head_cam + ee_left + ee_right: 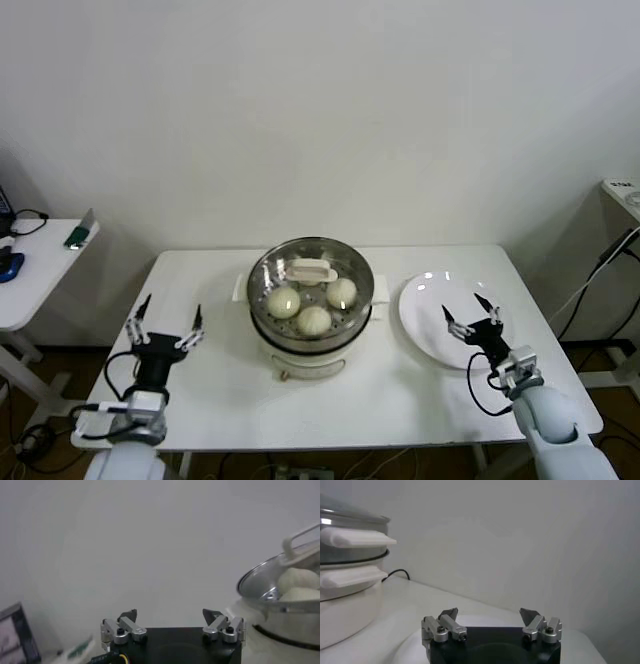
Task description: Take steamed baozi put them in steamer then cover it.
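Steamer: round shiny steel basket [262, 290] on a white electric pot base, mid-worktop between both arms.
Baozi: smooth cream-white dough buns [314, 320] inside the basket; three show clearly, a fourth I cannot make out behind the handle.
Cover: round clear glass lid [345, 262] with cream-white bar handle, seated on the steamer, handle's long axis running left-right.
Left end effector [167, 325]: fingers spread wide, empty, over white worktop [220, 390], steamer off to its right.
Right end effector [472, 313]: wide, empty, above flat white round plate [425, 300], steamer to its left; both about equally near.
Judgement: task looks complete.
Hidden: basket floor, pot's far side.
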Action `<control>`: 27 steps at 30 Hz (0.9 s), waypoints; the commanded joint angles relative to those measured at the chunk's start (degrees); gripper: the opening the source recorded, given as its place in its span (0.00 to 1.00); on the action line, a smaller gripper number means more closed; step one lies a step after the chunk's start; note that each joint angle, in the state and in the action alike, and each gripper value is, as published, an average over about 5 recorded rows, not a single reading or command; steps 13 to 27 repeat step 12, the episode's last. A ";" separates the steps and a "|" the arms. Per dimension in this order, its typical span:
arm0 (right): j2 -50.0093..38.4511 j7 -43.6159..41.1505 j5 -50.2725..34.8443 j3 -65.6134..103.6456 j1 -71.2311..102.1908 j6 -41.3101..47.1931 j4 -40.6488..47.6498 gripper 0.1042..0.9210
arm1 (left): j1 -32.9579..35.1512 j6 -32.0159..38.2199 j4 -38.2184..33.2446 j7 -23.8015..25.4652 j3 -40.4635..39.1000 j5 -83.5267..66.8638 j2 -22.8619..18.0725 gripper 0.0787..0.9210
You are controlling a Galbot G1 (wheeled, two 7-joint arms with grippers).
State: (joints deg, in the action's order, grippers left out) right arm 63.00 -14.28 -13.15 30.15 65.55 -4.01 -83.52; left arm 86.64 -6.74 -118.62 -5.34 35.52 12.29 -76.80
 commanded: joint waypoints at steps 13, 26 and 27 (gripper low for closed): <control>0.74 -0.09 -2.03 2.31 4.20 -2.81 -4.15 0.88 | 4.90 11.38 7.72 0.09 6.44 -15.53 -6.08 0.88; 0.74 -0.09 -2.03 2.31 4.20 -2.81 -4.15 0.88 | 4.90 11.38 7.72 0.09 6.44 -15.53 -6.08 0.88; 0.74 -0.09 -2.03 2.31 4.20 -2.81 -4.15 0.88 | 4.90 11.38 7.72 0.09 6.44 -15.53 -6.08 0.88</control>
